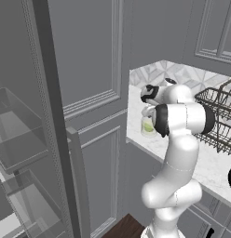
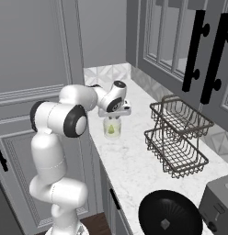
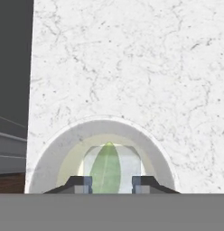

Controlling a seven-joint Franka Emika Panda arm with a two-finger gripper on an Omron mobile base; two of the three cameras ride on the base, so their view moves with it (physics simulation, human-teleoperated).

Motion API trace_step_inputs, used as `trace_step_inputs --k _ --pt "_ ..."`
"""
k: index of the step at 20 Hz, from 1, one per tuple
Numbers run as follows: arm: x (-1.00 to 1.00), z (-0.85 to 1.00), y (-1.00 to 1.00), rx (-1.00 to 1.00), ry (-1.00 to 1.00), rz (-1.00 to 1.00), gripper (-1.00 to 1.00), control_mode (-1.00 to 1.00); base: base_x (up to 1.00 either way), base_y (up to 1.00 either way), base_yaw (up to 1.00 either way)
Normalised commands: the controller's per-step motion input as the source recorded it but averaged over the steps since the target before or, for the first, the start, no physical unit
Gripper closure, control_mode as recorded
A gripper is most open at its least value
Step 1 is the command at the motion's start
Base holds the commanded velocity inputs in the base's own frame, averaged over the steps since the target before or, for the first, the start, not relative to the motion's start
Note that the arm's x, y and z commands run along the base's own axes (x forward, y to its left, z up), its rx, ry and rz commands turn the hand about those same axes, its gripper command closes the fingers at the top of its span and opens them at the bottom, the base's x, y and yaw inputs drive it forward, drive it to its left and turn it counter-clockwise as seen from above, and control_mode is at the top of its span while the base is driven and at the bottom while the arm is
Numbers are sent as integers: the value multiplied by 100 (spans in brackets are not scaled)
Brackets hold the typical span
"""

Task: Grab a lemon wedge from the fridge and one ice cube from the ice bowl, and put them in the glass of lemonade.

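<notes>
One white arm's gripper hangs directly over one short clear glass of pale lemonade on the white marbled desk, jaws narrowly set, pinching one clear ice cube above one small yellow-green lemon wedge in the glass. Judged status: wedge released into the glass; ice cube fetched, not released. One dark grey fridge, door open, to the left.

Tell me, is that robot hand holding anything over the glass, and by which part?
Yes: the gripper pinches the ice cube by two flat sides, right above the glass of lemonade on the counter.
</notes>
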Motion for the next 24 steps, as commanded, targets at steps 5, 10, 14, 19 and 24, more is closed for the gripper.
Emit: trace_step_inputs --k 5,10,14,19,24 --pt "0 0 1 0 0 0 -100 -100 0 0 0" --pt "0 0 0 0 0 0 -100 -100 0 0 0" --pt "0 0 0 0 0 0 -100 -100 0 0 0" --pt "-20 11 0 2 -9 0 -100 -100 0 0 0" --pt "-23 33 -1 8 -17 0 -100 -100 0 0 0"
